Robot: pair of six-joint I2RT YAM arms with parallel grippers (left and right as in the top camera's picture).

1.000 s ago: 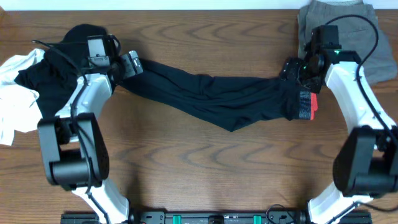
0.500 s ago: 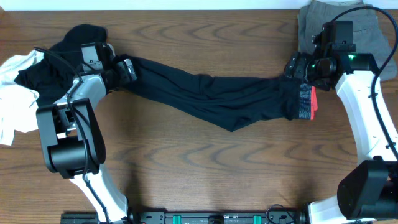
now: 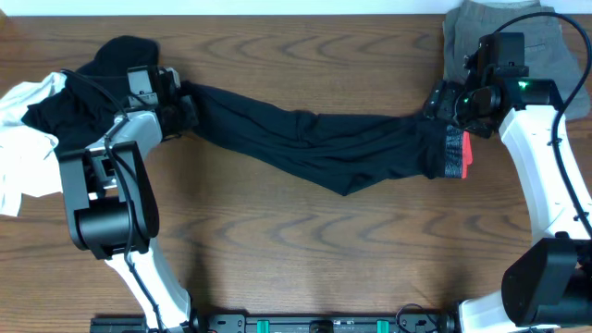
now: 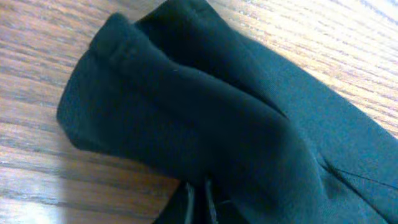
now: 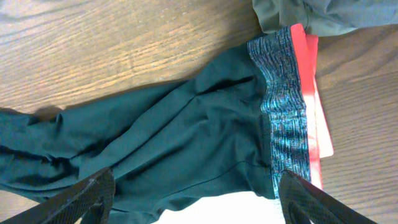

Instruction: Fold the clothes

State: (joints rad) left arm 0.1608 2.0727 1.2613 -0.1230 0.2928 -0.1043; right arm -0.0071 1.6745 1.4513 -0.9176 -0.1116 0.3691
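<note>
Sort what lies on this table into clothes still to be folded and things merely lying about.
To fold:
black trousers
white T-shirt
plain black garment

Lying about:
grey-brown shorts, at the far right corner

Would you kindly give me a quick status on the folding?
Right gripper open above grey and coral-red waistband. Left gripper at leg cuff, grip unclear. Black long trousers stretched out, folded in half lengthwise. Grey-brown shorts crowd the waistband end.
</note>
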